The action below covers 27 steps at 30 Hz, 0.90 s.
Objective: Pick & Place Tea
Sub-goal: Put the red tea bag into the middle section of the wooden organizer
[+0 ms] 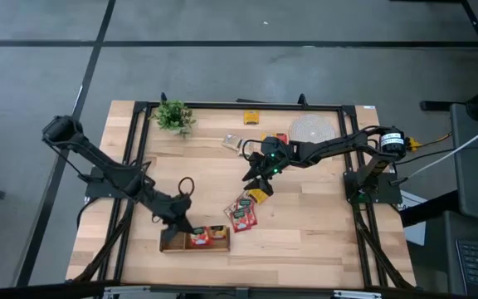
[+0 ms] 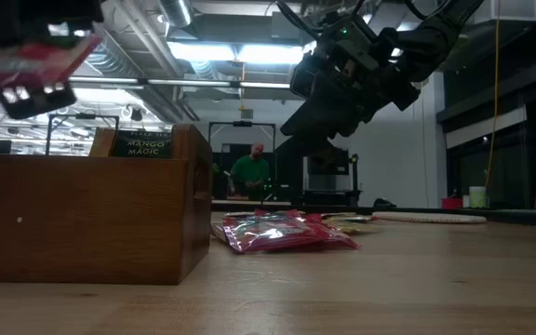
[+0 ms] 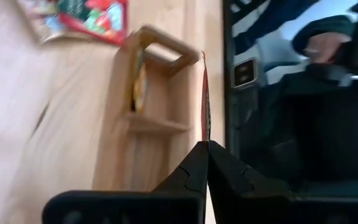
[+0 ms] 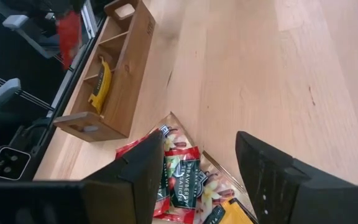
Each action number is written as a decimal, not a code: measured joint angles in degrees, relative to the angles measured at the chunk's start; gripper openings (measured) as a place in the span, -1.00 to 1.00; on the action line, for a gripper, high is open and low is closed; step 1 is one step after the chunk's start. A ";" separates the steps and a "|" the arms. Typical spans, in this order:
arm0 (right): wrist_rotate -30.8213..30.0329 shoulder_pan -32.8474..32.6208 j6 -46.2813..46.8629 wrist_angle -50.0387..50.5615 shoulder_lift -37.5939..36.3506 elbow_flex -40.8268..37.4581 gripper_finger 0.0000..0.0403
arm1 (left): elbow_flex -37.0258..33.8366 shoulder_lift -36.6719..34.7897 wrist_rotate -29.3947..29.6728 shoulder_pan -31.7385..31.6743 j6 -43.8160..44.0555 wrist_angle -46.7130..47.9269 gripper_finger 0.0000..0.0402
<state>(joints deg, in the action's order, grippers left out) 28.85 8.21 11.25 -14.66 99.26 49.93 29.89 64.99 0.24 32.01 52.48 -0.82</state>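
Observation:
A long wooden tray (image 1: 173,243) lies by the table's near edge, with a yellow tea sachet (image 4: 100,84) in one compartment. My left gripper (image 1: 178,223) is above the tray, shut on a red tea sachet (image 3: 205,102). Right of the tray, red tea sachets (image 1: 241,213) lie in a small heap on the table, with a yellow one (image 1: 260,196) beside them. My right gripper (image 1: 260,176) hangs open above that heap (image 4: 180,180), touching nothing. More sachets (image 1: 251,118) lie toward the far edge. My left gripper pinches the red sachet by one edge (image 3: 206,138) between its two fingertips. The rest of the sachet sticks out beyond the fingers, which slant down from the table's left. The sachet (image 2: 26,58) is lifted clear, above the tray.
A round woven mat (image 1: 315,129) lies at the far right and a small green plant (image 1: 173,115) at the far left. A dark metal frame (image 1: 139,106) runs round the table top. Bare wood spreads right of the heap. A person (image 2: 249,172) stands in the room beyond.

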 joint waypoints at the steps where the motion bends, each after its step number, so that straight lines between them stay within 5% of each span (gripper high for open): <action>1: -0.01 0.00 0.01 -0.02 0.00 0.00 0.00 | 0.00 0.00 0.78 0.60 0.67 0.92 -0.99; 27: -4.36 0.00 -1.25 -0.07 0.00 0.00 0.00 | 0.00 0.02 7.53 1.90 -3.68 10.04 -0.95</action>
<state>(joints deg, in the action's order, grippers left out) 24.49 8.21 10.00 -14.72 99.26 49.93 29.89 65.01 7.78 33.92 48.80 9.23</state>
